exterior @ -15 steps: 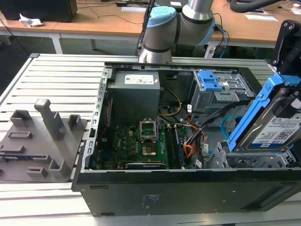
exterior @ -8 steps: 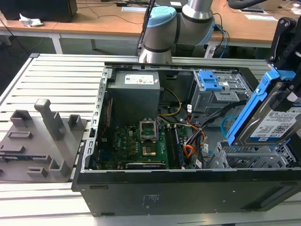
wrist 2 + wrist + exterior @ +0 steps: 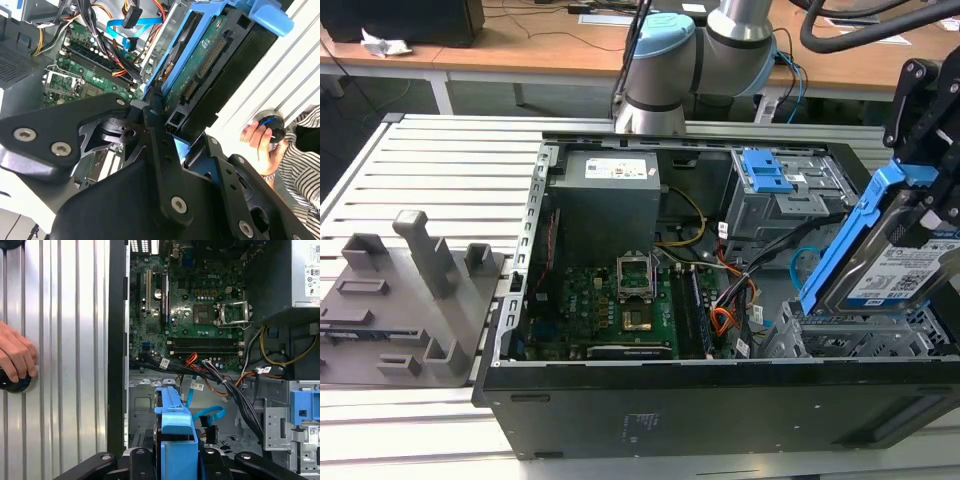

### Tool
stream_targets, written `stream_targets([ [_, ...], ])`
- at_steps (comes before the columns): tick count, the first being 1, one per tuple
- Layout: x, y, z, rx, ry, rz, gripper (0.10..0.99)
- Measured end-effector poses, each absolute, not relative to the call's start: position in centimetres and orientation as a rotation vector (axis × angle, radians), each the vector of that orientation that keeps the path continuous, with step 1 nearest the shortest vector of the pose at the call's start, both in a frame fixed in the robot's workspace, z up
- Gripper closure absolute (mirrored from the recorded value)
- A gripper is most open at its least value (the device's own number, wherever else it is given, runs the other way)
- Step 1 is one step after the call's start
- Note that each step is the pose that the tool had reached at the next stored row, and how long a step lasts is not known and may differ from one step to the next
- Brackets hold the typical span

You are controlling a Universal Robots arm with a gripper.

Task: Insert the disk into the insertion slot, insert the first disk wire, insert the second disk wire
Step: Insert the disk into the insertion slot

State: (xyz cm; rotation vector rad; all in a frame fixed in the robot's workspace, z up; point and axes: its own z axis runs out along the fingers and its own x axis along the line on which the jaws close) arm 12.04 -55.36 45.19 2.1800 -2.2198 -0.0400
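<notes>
Claw: your gripper [image 3: 167,150] is clamped on the disk [image 3: 895,265] by its blue carrier; jaws pinch the frame end.
Disk pos: held tilted, one end high, low end just above the insertion slot [image 3: 865,340] at the exterior view's right. Not seated yet, by my read.
Slot: grey perforated cage, front corner of the PC case [image 3: 720,400]. Don't mix w/ the taller grey bay w/ blue latch [image 3: 770,175] behind it.
Step in hand: disk insertion, early/mid. Level the tilt so carrier rails run parallel to cage walls, then go slow. Opening looks only just wider than the disk, so a skewed entry will likely jam.
1st wire: orange/red/black bundle [image 3: 220,382] lies loose near the slot, unplugged as far as I can tell. Keep it out of the disk's path.
2nd wire: light-blue cable [image 3: 210,415] loops just beside the cage mouth; biggest snag risk.
Person: hand [image 3: 15,357] rests on a dark knob on the table, well apart from the case.
</notes>
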Motion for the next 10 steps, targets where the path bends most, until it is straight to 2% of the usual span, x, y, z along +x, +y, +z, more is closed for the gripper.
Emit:
stream_targets([
  [10, 12.1, -55.0, 43.8, 2.180, -2.220, -0.040, 0.722],
])
